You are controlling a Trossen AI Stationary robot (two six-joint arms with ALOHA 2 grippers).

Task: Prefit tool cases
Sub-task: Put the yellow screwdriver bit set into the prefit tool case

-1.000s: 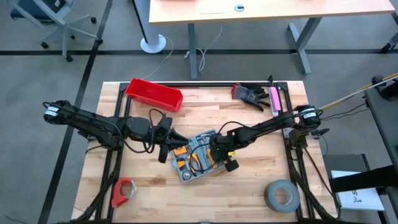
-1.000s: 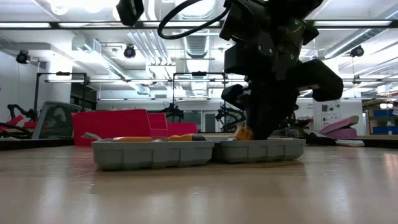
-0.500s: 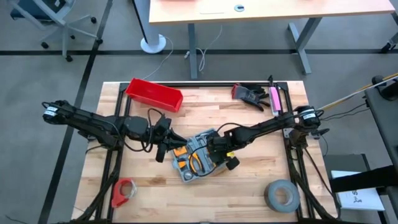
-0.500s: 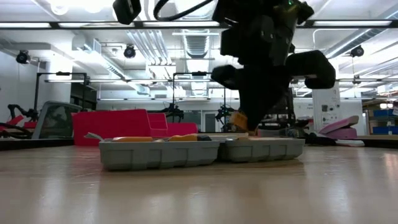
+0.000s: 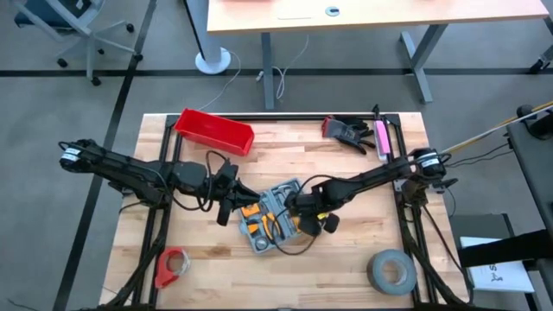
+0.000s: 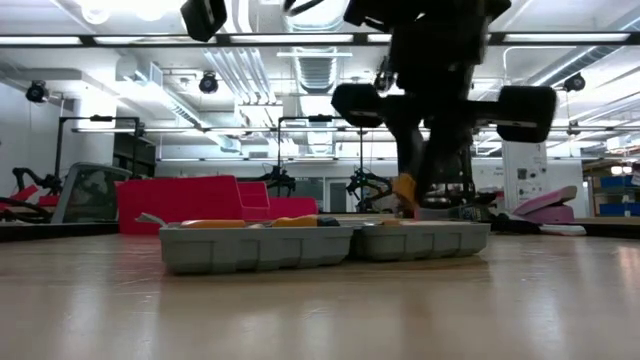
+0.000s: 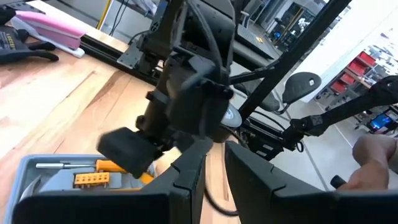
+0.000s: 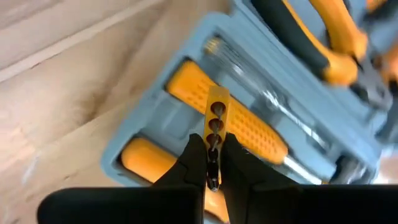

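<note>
The tool case (image 5: 275, 218) lies open in the middle of the worktop (image 5: 346, 259), so tools can drop in. Above it, the right gripper (image 8: 211, 163) pinches a small yellow bit holder (image 8: 216, 121) tight in its fingers. High above the case's left edge, the left gripper (image 7: 211, 180) waits, its fingers a little apart and holding nothing.

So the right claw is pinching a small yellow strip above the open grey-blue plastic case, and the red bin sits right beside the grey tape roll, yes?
Not quite. The right gripper does pinch the small yellow bit strip above the open grey-blue plastic tool case, but the high view shows the red plastic bin far from the grey tape roll, at opposite corners.
</note>
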